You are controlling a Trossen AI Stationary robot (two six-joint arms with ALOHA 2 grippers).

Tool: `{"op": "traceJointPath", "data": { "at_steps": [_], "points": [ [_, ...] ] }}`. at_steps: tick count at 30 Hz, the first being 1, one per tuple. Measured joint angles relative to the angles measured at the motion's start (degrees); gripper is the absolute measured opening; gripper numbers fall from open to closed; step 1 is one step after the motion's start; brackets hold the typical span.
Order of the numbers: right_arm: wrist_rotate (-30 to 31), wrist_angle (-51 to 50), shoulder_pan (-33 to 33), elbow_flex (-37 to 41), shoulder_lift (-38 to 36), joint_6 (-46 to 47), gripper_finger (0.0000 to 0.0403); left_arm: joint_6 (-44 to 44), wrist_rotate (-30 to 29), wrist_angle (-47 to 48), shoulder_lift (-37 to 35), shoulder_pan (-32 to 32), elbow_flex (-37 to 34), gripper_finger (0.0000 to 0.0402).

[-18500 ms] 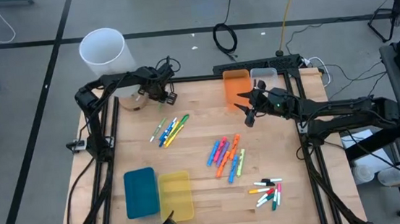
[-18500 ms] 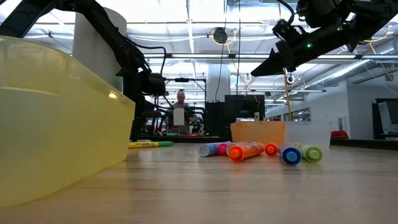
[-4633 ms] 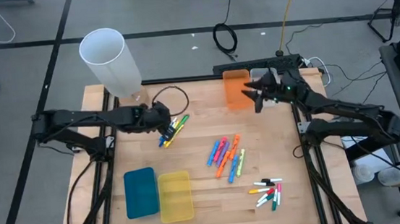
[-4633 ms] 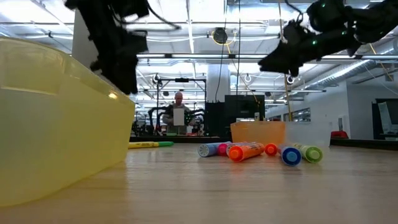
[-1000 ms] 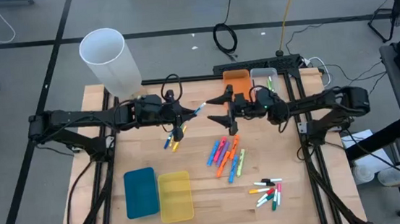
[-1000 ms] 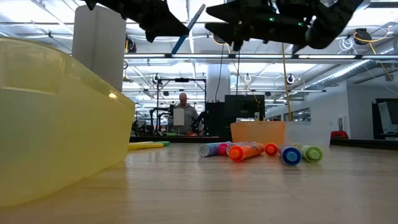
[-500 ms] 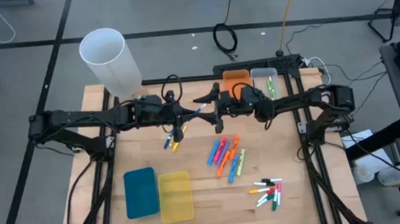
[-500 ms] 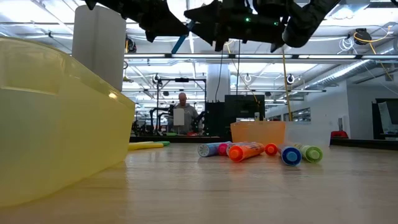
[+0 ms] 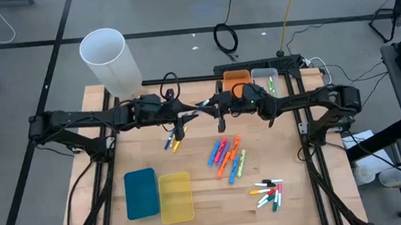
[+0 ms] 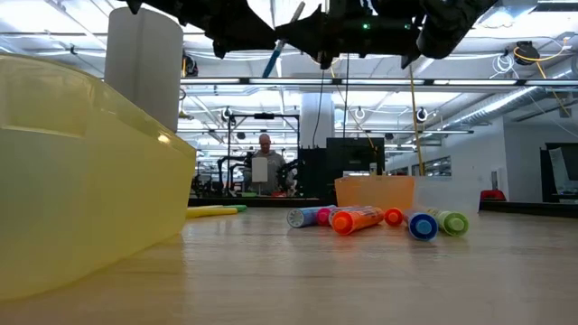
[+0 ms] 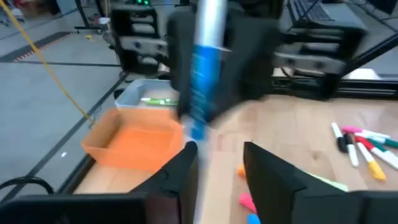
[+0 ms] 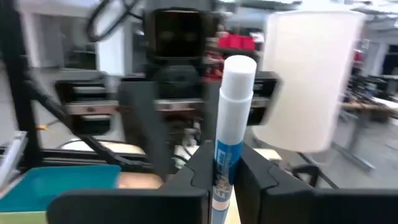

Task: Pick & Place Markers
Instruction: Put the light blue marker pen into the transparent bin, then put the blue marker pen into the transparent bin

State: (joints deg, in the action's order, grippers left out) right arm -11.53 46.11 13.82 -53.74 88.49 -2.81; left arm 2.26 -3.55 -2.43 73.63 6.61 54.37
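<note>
A blue marker [image 9: 201,106] with a white end hangs above the table's far middle, between my two grippers. My right gripper [image 9: 213,108] comes from the right and is shut on it. My left gripper [image 9: 188,115] comes from the left and is open, its fingers [image 11: 186,163] just below and beside the marker's lower blue end [image 11: 198,129]. More markers lie on the table: a few below my left gripper [image 9: 172,140], a bright cluster in the middle [image 9: 226,156] and thin ones near the right [image 9: 269,192]. My left gripper: whether a finger touches the marker's lower end, I cannot tell. My right gripper pinches the marker's blue-labelled body [image 12: 222,163] between its two fingers, coming level from the table's right. The marker is tilted, white end [image 10: 297,11] up, blue end [image 10: 271,63] down toward the left, clear of the table.
A white cylinder [image 9: 108,56] stands at the far left corner. An orange bin [image 9: 237,78] and a clear bin [image 9: 262,73] holding a green marker [image 9: 271,84] sit at the far edge. Teal [image 9: 141,193] and yellow [image 9: 176,196] bins lie at the near left.
My right gripper has moved toward the table's left edge, up to the blue marker that sticks out of my left gripper, and has shut on it. The marker stays lifted and tilted.
</note>
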Motion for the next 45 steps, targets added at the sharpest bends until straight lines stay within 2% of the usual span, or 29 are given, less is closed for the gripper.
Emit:
{"op": "traceJointPath", "data": {
  "at_steps": [2,9,12,14,19,24,32,43,45],
  "points": [
    [2.45,-4.43,0.79,0.00,-2.15,-0.40,0.0024,-1.37,0.18,-0.22,0.00,-0.04,0.00,0.0150],
    [15.18,-32.28,3.47,0.92,-10.47,-5.75,0.0024,-4.10,0.27,3.61,0.00,-1.34,0.00,0.0186],
    [20.79,-39.81,5.45,3.09,-14.78,-5.93,0.0024,-2.64,0.28,4.02,0.00,-2.08,-0.02,0.0190],
    [22.48,-43.34,7.18,4.87,-17.85,-5.13,0.0024,-1.66,0.01,3.60,0.00,-2.42,-0.02,0.0188],
    [25.70,-47.72,11.69,10.54,-26.33,-1.18,0.0024,-1.05,0.04,4.39,0.01,-2.68,-0.04,0.0175],
    [34.11,-47.83,15.76,17.97,-33.00,0.80,0.0024,-1.30,0.02,5.62,1.29,-2.68,-0.17,0.0161],
    [35.63,-47.68,22.46,24.58,-36.24,2.56,0.0028,-0.62,-0.02,5.02,2.51,-2.67,-0.09,0.0156],
    [35.11,-47.13,27.18,25.18,-36.22,7.10,0.0177,-2.83,-5.99,5.64,4.15,-2.47,-0.08,0.0186],
    [32.66,-47.17,27.40,25.18,-36.22,7.69,0.0199,-2.97,-6.01,7.48,4.44,-2.47,-0.05,0.0190]
  ]
}}
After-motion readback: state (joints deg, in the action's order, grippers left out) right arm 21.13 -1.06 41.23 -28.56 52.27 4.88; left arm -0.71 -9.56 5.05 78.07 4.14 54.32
